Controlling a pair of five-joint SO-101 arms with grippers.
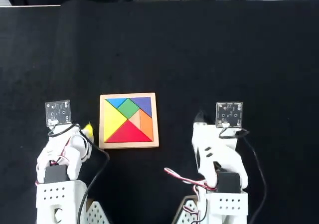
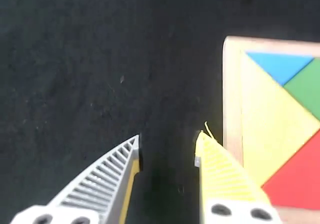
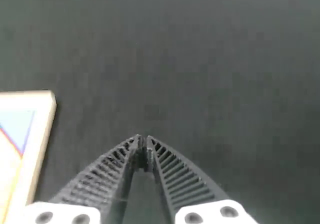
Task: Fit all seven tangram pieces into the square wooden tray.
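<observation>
The square wooden tray (image 1: 155, 120) lies on the black table between the two arms, with several coloured tangram pieces (image 1: 128, 120) lying flat inside it and filling the square. In the left wrist view the tray (image 2: 231, 89) lies just beside my left gripper (image 2: 167, 144), which is open with nothing between its grey and yellow fingers. From above, the left gripper (image 1: 87, 130) rests on the cloth just left of the tray. My right gripper (image 3: 142, 144) is shut on nothing, a short way right of the tray's corner (image 3: 47, 102); from above the right gripper (image 1: 200, 118) points away from me.
Black cloth (image 1: 199, 54) covers the whole table. Each arm carries a small square camera board, one on the left (image 1: 58, 112) and one on the right (image 1: 229, 114). Red and white cables (image 1: 182, 178) trail by the right arm's base.
</observation>
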